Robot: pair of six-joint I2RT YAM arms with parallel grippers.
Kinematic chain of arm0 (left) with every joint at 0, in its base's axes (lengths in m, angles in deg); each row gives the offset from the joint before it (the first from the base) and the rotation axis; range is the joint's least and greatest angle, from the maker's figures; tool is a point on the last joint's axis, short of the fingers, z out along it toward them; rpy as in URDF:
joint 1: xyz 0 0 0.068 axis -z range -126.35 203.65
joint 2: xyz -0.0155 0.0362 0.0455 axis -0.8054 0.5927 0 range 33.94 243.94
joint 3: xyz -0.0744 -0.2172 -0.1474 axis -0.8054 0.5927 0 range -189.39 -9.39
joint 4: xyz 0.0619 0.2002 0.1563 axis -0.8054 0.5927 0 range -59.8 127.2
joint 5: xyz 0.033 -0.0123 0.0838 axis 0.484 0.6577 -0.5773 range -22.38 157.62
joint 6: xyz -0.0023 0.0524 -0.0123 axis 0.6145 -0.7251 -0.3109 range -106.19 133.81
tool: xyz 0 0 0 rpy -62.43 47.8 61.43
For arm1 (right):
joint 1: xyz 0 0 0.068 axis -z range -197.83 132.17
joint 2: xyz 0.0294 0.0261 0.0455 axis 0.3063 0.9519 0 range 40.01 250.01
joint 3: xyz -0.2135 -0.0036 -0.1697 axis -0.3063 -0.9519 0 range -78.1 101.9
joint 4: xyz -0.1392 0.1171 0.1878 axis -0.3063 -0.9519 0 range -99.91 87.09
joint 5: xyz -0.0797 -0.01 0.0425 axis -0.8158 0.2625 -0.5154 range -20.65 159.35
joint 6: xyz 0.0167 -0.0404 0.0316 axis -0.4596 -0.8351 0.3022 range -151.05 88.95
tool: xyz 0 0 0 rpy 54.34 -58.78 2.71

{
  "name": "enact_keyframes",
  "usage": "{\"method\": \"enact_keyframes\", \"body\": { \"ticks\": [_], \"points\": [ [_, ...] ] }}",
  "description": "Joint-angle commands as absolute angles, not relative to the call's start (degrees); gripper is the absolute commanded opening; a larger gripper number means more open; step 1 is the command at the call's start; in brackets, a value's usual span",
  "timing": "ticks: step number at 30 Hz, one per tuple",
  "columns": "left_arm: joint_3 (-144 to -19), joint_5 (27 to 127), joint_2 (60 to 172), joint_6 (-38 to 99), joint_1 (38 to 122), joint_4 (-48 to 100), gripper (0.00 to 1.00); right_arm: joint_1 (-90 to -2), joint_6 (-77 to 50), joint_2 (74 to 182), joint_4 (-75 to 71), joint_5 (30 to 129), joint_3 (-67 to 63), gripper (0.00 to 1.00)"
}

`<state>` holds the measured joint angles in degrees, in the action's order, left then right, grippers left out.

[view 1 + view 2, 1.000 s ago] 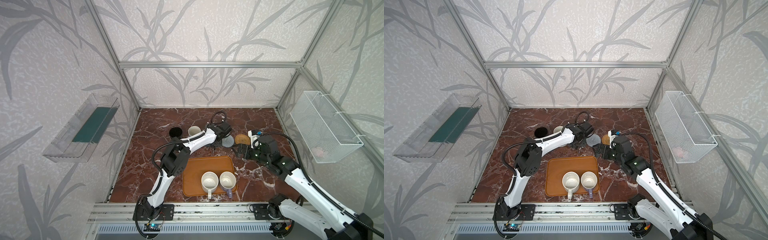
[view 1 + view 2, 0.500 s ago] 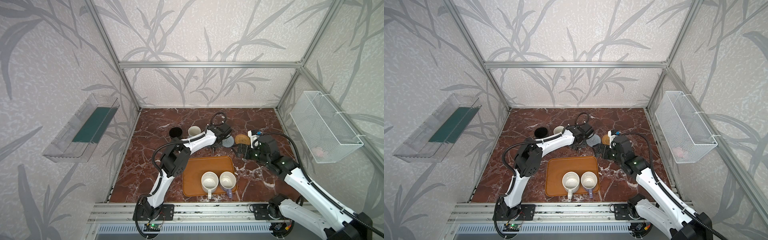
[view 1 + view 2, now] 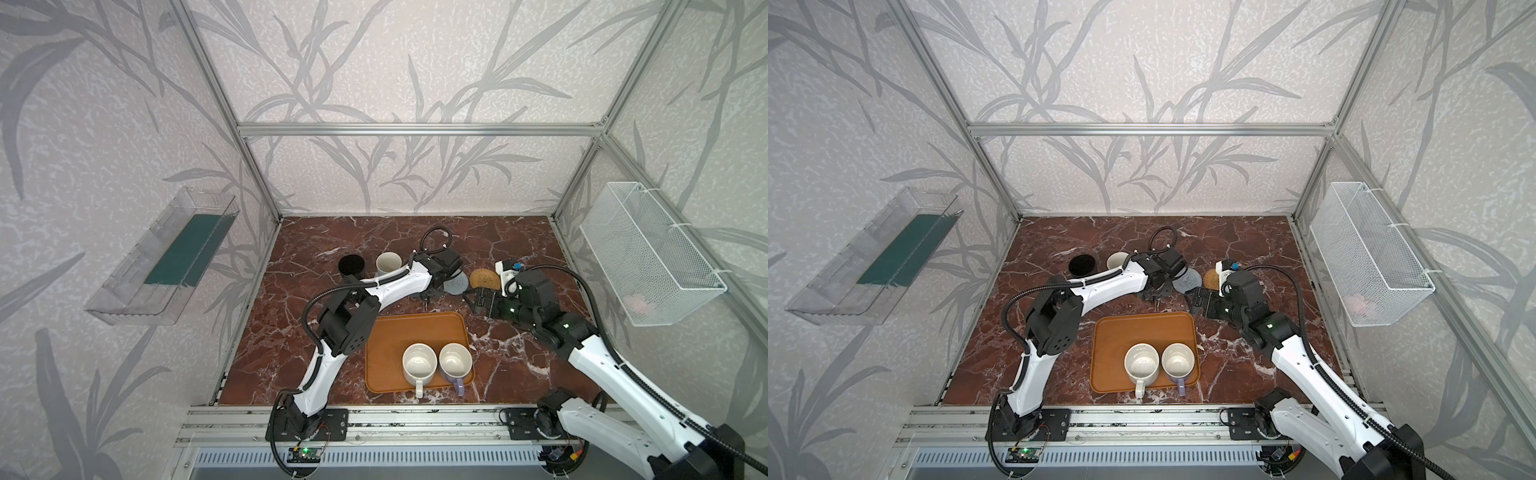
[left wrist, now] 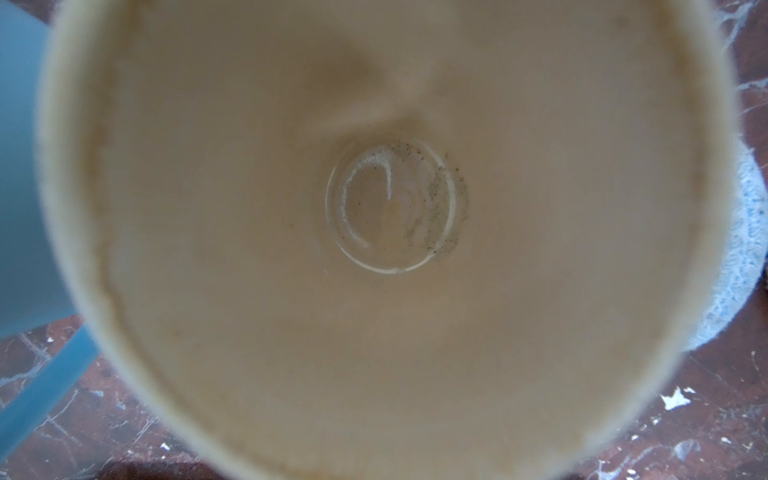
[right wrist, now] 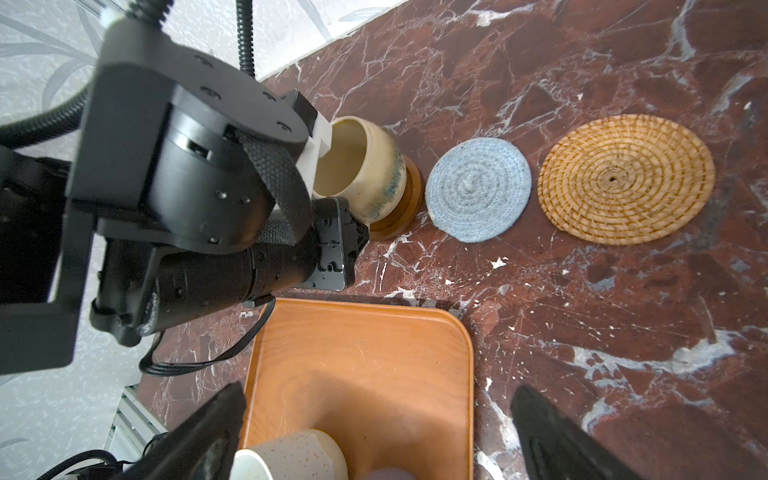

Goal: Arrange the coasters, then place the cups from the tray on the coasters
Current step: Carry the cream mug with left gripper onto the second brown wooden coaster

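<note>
This is a robotics lab cell, staged with household props. A frame of bolted aluminium extrusions [image 3: 415,129] boxes in the space, and panels of grey leaf wallpaper [image 3: 374,62] fill it on three sides. Over the red-brown marble-look worktop [image 3: 286,332] reach two white arms, the left arm [image 3: 399,286] and right arm [image 3: 623,386], both bolted to a metal rail [image 3: 415,419] at the 6 o'clock edge, with a bare circuit board [image 3: 304,451] lit green below it. A clear plastic bin [image 3: 162,266] hangs at 9 o'clock, a white wire basket [image 3: 648,253] at 3 o'clock. Cups [image 3: 419,363] on a tray [image 3: 399,332] supply the domestic touch.
</note>
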<state>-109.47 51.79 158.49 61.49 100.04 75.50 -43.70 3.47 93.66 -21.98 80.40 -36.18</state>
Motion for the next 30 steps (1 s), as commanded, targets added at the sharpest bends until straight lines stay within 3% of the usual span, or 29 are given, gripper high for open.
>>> {"method": "enact_keyframes", "body": {
  "ticks": [1,4,16,24,30],
  "points": [
    [-108.03,51.03,155.4,62.81,100.58,76.71,0.08,-43.45,3.8,93.45,-20.84,80.64,-36.39,0.99],
    [-107.67,50.97,154.38,62.65,101.09,76.87,0.08,-43.45,3.93,93.45,-20.73,80.51,-36.38,0.99],
    [-106.59,50.24,154.57,62.12,101.14,76.77,0.33,-43.45,3.86,93.63,-21.19,80.51,-36.26,0.99],
    [-106.59,51.18,153.54,61.67,101.29,76.26,0.37,-43.5,3.77,94.07,-21.32,80.69,-35.91,0.99],
    [-106.43,51.36,150.61,60.92,101.35,76.4,0.53,-43.5,2.29,93.72,-22.08,80.53,-35.99,0.99]
  ]
}}
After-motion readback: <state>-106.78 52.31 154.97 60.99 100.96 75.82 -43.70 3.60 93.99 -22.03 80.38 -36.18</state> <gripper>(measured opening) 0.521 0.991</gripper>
